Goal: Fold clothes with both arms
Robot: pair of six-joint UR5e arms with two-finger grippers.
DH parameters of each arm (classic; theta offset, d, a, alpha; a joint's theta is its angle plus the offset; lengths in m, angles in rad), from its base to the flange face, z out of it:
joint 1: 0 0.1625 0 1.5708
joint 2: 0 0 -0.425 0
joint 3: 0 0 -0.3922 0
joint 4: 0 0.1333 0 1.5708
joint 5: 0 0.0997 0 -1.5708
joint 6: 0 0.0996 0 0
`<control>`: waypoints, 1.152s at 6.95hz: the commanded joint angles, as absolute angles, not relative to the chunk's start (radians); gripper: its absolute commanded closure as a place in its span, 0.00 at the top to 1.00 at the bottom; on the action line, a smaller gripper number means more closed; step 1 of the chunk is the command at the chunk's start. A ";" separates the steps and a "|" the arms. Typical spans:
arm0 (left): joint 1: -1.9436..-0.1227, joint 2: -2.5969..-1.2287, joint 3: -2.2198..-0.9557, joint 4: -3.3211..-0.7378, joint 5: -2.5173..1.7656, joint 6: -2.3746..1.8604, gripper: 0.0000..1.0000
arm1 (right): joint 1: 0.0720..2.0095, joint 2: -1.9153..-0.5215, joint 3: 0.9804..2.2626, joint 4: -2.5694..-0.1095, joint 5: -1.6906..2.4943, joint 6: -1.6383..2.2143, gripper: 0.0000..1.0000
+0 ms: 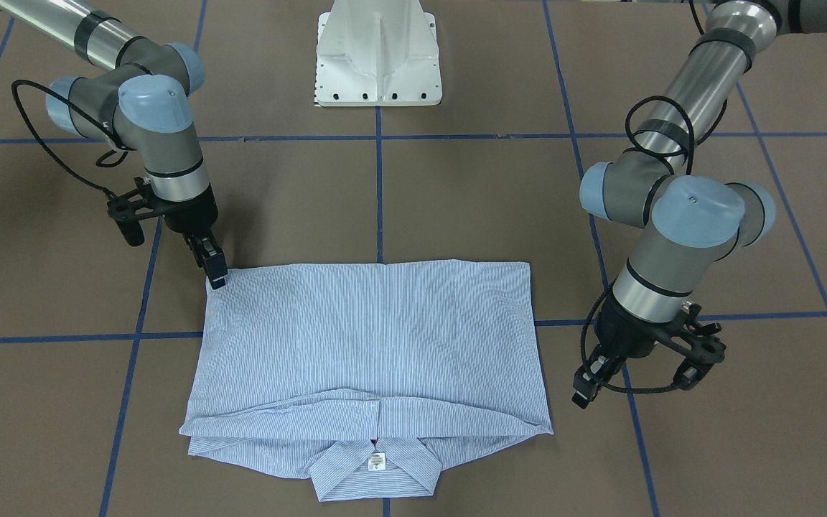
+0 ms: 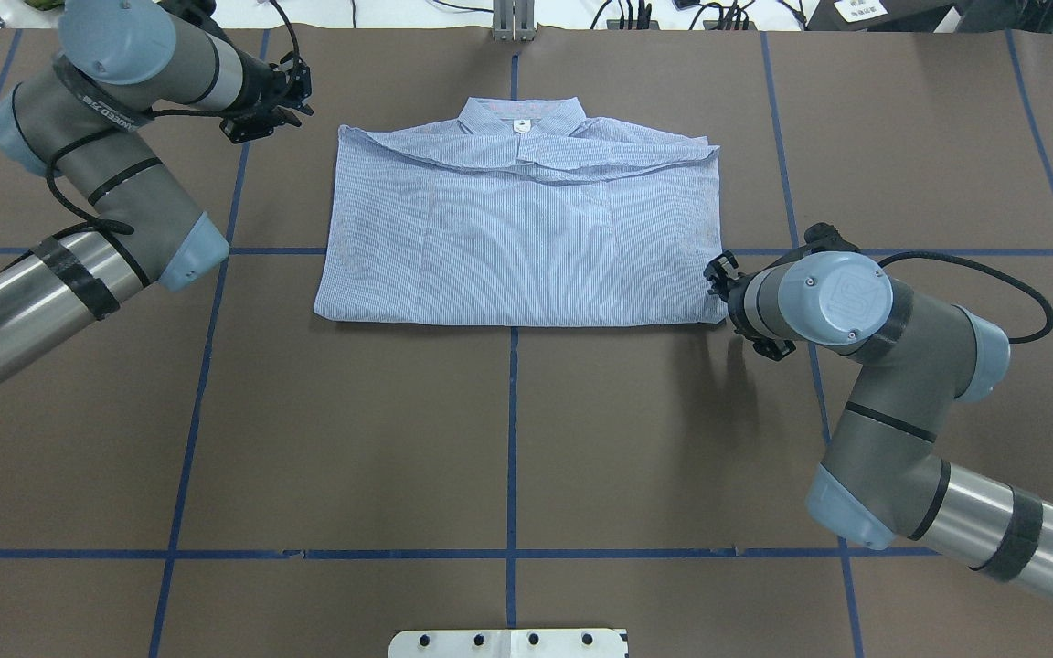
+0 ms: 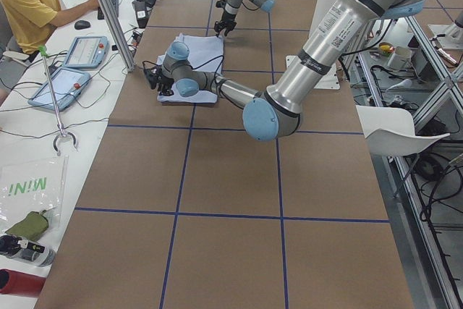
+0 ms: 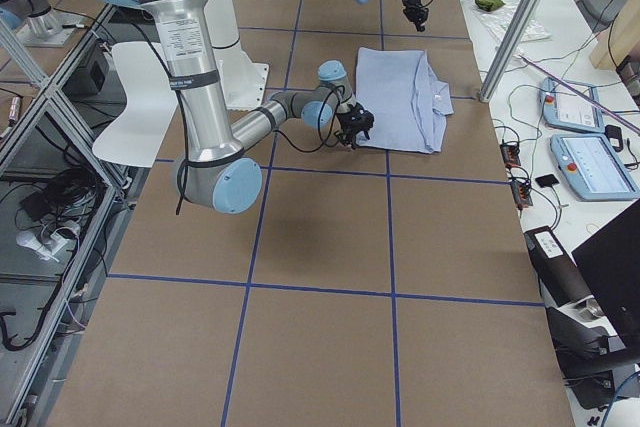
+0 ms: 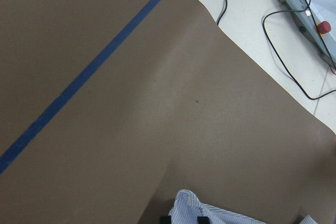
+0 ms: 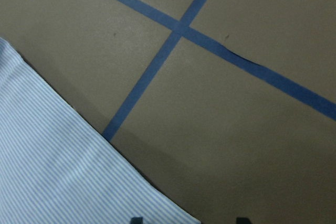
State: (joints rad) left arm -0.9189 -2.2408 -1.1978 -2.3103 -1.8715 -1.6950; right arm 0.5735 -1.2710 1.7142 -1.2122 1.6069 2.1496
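reviewing from the robot's left: the left arm [image 2: 97, 183] reaches toward the collar end of the shirt [image 2: 517, 247]. the left gripper [image 1: 582, 395] hangs just off the shirt's collar-end corner on that side, apart from the cloth. its wrist view shows two fingertips [image 5: 167, 219] drawn close together with striped cloth showing past them; i cannot tell whether they are closed or pinching anything.

the shirt lies flat on the table [image 2: 508, 439] between the two grippers as a neat rectangle. no sleeves show, and a folded band runs across it below the collar [image 2: 520, 114].

on the shirt's right side, the right arm [image 2: 865, 366] brings the right gripper [image 1: 217, 278] down at the hem-end corner. its jaws stand wide apart with the corner's edge lying between them, nothing clamped.

judgement: the narrowing folds look complete and a further fold of the body is being set up, at the grasping stage. the next move calls for the right jaws to close on every layer at that corner. the left gripper can stay clear of the cloth while the right one lifts alone, without dragging the stack.
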 commanded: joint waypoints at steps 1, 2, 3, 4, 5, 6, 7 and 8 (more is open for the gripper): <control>-0.919 -2.240 -1.198 -2.310 -1.865 -1.695 0.28 | 0.551 -1.270 1.709 -1.210 1.583 2.151 0.68; -0.919 -2.238 -1.198 -2.310 -1.865 -1.695 0.28 | 0.551 -1.269 1.712 -1.210 1.583 2.154 0.41; -0.920 -2.237 -1.200 -2.310 -1.865 -1.695 0.28 | 0.552 -1.270 1.712 -1.210 1.583 2.163 0.00; -0.919 -2.230 -1.200 -2.310 -1.865 -1.695 0.28 | 0.552 -1.269 1.720 -1.210 1.585 2.163 0.00; -0.919 -2.223 -1.206 -2.310 -1.865 -1.692 0.28 | 0.554 -1.269 1.721 -1.210 1.588 2.163 0.00; -0.919 -2.221 -1.206 -2.310 -1.856 -1.692 0.28 | 0.555 -1.266 1.723 -1.210 1.588 2.166 0.00; -0.919 -2.221 -1.206 -2.310 -1.850 -1.693 0.28 | 0.557 -1.266 1.726 -1.210 1.589 2.166 0.00; -0.919 -2.221 -1.207 -2.310 -1.850 -1.695 0.28 | 0.560 -1.297 1.782 -1.216 1.595 2.166 0.00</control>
